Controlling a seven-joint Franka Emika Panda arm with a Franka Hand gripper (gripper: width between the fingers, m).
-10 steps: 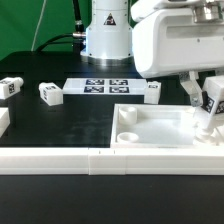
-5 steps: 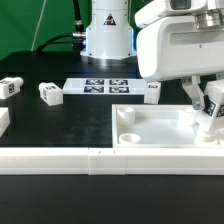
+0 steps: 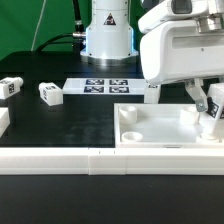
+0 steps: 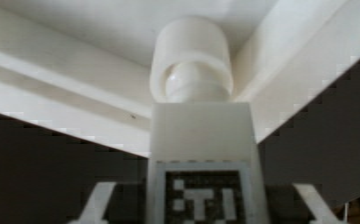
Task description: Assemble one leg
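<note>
The leg is a small white tagged block standing a little tilted at the near right corner of the large white panel. In the wrist view the leg points its round peg end into the panel's corner. My gripper straddles the leg from above. In the wrist view my gripper is closed on the leg, with a finger on each side.
Other identical legs lie at the exterior view's left, at the far left, and behind the panel. The marker board lies at the back. A long white bar runs along the front. The robot base stands behind.
The arm has shifted slightly toward the exterior view's right. The leg now sits a little lower at the panel's corner.
</note>
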